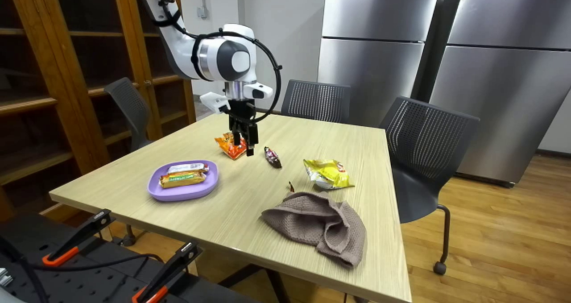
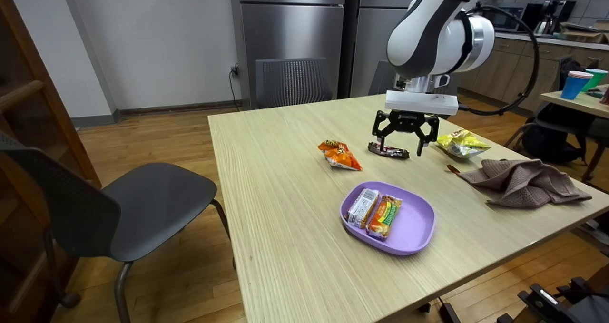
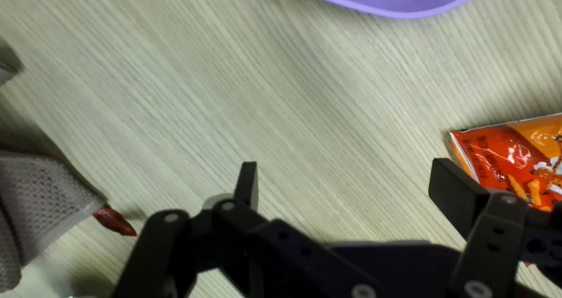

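My gripper is open and empty above the table, also in an exterior view and the wrist view. An orange snack bag lies beside it; one finger partly overlaps it in the wrist view. A dark wrapped bar lies near the gripper and does not show in the wrist view. A purple plate holds a white-wrapped bar and an orange-green bar.
A yellow snack bag lies near a crumpled brown cloth. A red wrapper tip pokes from under the cloth. Chairs stand around the table. Clamps sit near its edge.
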Robot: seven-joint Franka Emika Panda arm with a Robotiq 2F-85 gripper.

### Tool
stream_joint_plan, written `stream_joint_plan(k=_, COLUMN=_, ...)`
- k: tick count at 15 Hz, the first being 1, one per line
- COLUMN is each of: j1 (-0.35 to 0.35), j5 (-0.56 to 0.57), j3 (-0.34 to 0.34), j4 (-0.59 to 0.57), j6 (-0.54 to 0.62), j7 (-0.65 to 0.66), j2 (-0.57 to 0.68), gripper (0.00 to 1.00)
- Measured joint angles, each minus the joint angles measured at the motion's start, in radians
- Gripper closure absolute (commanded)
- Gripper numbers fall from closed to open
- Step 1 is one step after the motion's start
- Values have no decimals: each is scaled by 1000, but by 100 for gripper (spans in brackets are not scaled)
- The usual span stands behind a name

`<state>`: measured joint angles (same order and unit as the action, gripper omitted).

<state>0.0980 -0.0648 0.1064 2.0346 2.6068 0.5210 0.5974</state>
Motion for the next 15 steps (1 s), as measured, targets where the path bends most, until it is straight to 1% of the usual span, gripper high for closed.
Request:
stream_joint_plan(k=7, j1=-42, j5=2, j3=0, j4=-70, j6=1, j7=-251, j2=51, gripper=0)
stream_joint_plan(k=15, j1=-83, j5=32, j3=-16, j4=-153, j6=58, j7=-467, j2=123, gripper=0)
